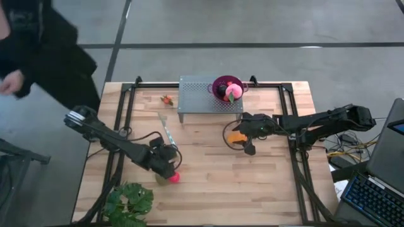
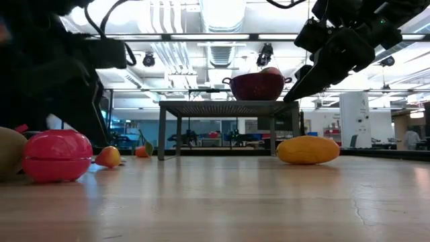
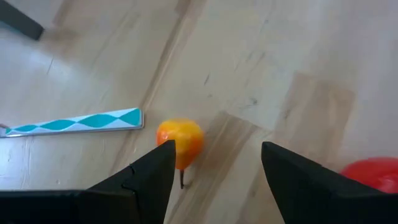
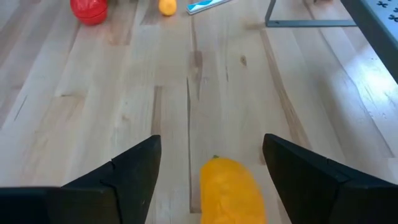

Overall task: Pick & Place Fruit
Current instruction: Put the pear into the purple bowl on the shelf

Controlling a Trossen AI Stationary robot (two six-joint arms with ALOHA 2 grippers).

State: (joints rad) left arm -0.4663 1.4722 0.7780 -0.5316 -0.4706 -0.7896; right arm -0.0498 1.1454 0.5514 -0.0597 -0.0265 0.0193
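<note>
My left gripper (image 1: 166, 166) (image 3: 214, 165) hangs open near the table's near-left part. A small orange-yellow fruit (image 3: 180, 142) lies on the wood just past one fingertip, and the red ball (image 1: 173, 178) (image 3: 373, 174) rests beside it. My right gripper (image 1: 242, 133) (image 4: 211, 158) is open above the elongated orange piece (image 1: 237, 137) (image 4: 233, 190), which lies flat on the table (image 2: 308, 149) between the fingers' lines; the fingers (image 2: 300, 82) stay well above it. An olive-green piece (image 2: 7, 151) sits next to the red ball (image 2: 57, 154). The pink ball (image 1: 232, 92) and dark balls lie in the purple bowl (image 1: 218, 82).
The purple bowl stands on a grey perforated stand (image 1: 196, 94) at the table's far middle. Tiny orange-red bits (image 1: 166, 99) lie left of the stand. A blue-and-white strip (image 3: 74, 122) lies near the left gripper. A leafy plant (image 1: 129, 202) sits at the near-left corner. A person stands beyond the far-left corner.
</note>
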